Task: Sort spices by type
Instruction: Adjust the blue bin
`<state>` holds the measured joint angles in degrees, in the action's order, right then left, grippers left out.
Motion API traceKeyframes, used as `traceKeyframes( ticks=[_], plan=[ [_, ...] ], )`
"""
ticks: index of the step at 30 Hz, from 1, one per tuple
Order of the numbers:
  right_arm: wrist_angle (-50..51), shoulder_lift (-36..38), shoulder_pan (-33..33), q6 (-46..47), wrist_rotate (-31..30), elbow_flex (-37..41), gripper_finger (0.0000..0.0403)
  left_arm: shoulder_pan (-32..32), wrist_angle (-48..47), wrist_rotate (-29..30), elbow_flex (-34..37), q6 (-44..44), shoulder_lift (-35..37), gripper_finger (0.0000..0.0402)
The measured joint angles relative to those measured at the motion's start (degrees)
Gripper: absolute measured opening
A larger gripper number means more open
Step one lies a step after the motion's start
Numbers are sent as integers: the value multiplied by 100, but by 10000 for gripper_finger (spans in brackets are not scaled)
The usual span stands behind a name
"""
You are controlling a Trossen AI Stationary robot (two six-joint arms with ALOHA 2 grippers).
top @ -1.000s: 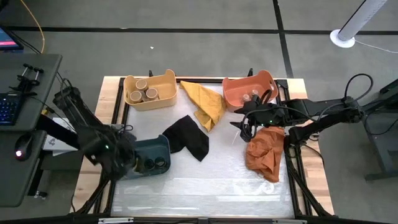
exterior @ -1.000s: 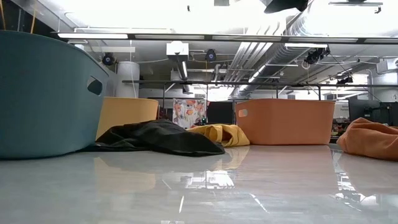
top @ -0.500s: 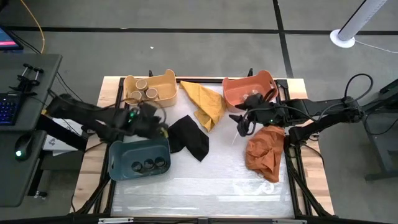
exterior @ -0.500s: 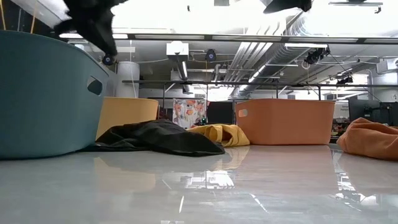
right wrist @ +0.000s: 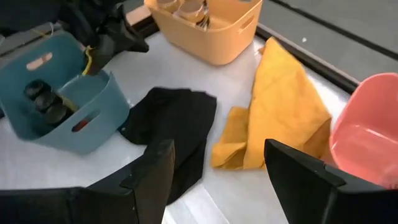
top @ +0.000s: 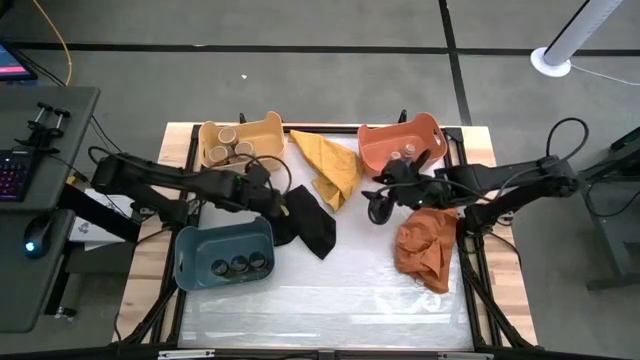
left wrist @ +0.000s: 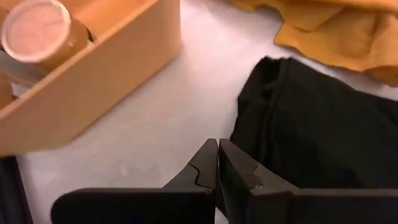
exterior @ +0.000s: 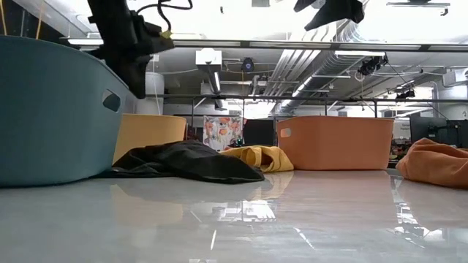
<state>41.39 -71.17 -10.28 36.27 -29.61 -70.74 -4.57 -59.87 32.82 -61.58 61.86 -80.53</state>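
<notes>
On glossy white table (top: 330, 285): bins, cloths; ducts overhead.

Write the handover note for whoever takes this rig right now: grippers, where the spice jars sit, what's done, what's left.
Left gripper: shut, empty, hovering over the black cloth by the yellow bin.
Right gripper: open, empty, between the orange bin and the orange cloth.
Jars: tan-topped jars in the yellow bin, black-topped jars in the blue bin, small jars in the orange bin.
Done: every jar in view is binned by kind.
Left: none seen loose on the table; under the cloths is hidden.
</notes>
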Motion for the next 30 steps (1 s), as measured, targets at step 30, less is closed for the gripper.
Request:
traceKeyframes(
  ticks=[30],
  plan=[
    [-5,-112,-40,-176,208,0,245,-1097,-13,-480,4,2505,-463,0]
  ],
)
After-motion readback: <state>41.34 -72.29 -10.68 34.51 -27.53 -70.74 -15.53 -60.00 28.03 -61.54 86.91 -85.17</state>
